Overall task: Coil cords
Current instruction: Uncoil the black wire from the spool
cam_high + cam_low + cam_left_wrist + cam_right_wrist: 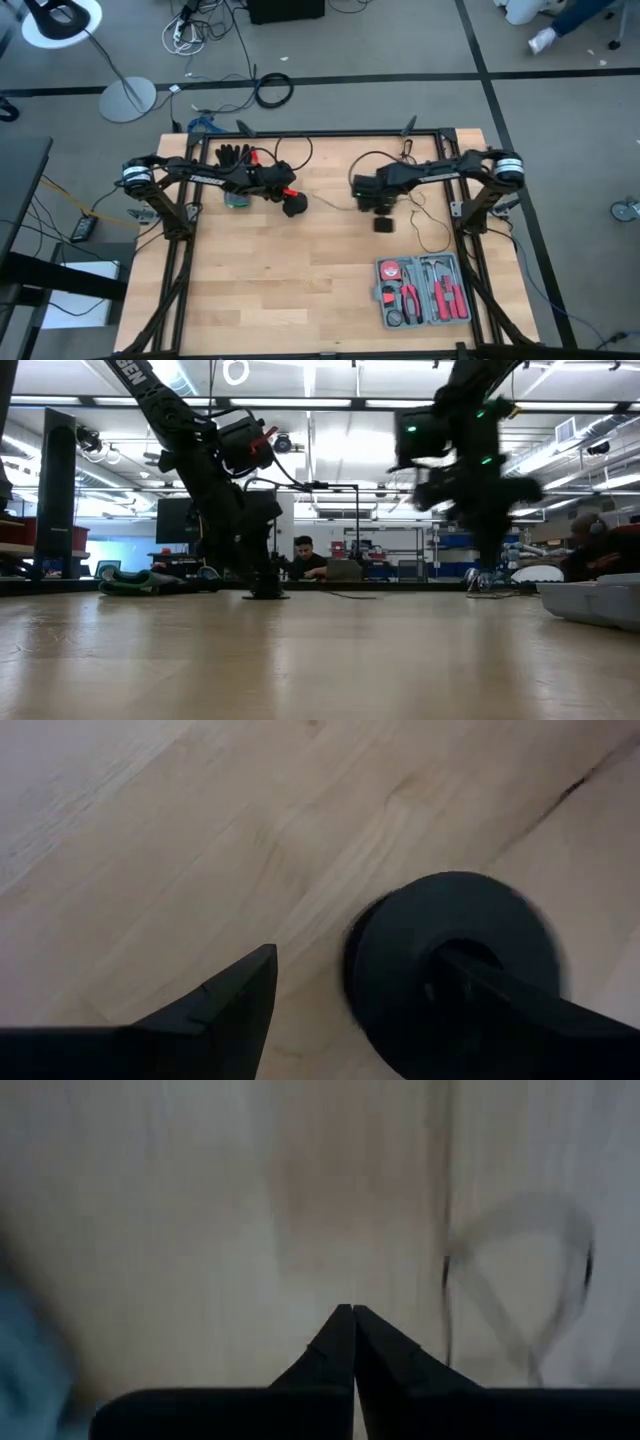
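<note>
The cord is a thin black wire ending in a round black disc that lies flat on the wood. From the disc the wire runs toward the table's right and loops loosely by the right arm. My left gripper is open at the disc, one finger over it and the other beside it. My right gripper is shut with nothing in it. It points down above bare wood, with a wire loop nearby. My left gripper has one finger resting on the disc's top, at the hollow in its middle. It comes slanting down from the table's left. The other finger stands off the disc over bare wood. The disc lies flat on the table.
A black glove lies at the far left. A green thing sits under the left arm. An open grey tool case with red-handled pliers stands near the front right. The wood in the middle and front left is bare.
</note>
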